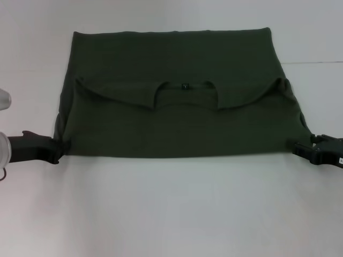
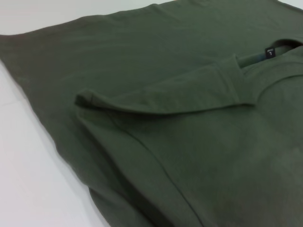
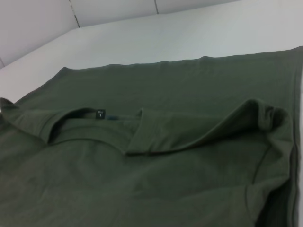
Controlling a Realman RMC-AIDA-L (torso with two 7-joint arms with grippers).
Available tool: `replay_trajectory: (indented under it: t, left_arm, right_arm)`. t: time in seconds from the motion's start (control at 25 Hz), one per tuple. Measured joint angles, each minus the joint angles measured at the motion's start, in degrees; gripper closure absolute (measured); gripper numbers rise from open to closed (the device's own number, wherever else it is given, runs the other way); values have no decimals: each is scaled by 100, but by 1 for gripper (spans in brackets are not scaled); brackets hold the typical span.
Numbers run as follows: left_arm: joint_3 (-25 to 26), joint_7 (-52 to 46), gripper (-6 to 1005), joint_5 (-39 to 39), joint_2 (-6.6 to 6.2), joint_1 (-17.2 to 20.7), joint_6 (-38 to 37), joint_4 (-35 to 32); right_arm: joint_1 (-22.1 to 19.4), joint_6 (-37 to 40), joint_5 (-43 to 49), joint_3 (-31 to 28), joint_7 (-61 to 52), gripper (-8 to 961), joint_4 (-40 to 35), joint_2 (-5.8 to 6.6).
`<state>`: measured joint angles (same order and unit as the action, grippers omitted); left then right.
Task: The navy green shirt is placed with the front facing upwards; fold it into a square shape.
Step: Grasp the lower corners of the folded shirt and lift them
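The dark olive-green cotton shirt (image 1: 177, 115) lies folded on the white counter (image 1: 171, 214), its small dark neck label (image 1: 185, 85) apparently reading "L". The left end effector (image 1: 58, 149) touches its near-left corner, grip unclear; the right end effector (image 1: 304, 150) rests just beside the near-right corner, seemingly empty.

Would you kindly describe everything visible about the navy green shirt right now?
The navy green shirt is dark olive, soft cotton-looking knit, lying flat on the white table. It is folded into a wide rectangle: both sleeves lie along the sides, away from the collar, where a small dark neck label shows. No print is visible. The left hand touches its near left corner; the right hand sits at its near right corner.
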<state>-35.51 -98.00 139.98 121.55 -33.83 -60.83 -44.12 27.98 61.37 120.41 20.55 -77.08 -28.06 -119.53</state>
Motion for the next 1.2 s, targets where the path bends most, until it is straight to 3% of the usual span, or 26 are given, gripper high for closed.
replay_trajectory:
  t: [0.04, 0.12, 0.56, 0.8, 1.2]
  left_arm:
    - [0, 14, 954, -3, 0, 0, -12, 0]
    - [0, 37, 954, -5, 0, -4, -35, 0]
    - [0, 72, 954, -15, 8, -18, -44, -7]
    - [0, 286, 954, -13, 9, -9, -137, -46]
    - [45, 667, 953, -44, 74, 337, -799, -697]
  right_arm:
    - [2, -4, 0, 36, 0, 178, 0, 0]
    - [8, -33, 0, 157, -11, 307, 1, 1]
    - [42, -137, -8, 257, -76, 752, -9, 0]
    - [41, -212, -7, 255, -121, 903, -27, 0]
    - [-245, 496, -47, 182, 217, 902, -155, 0]
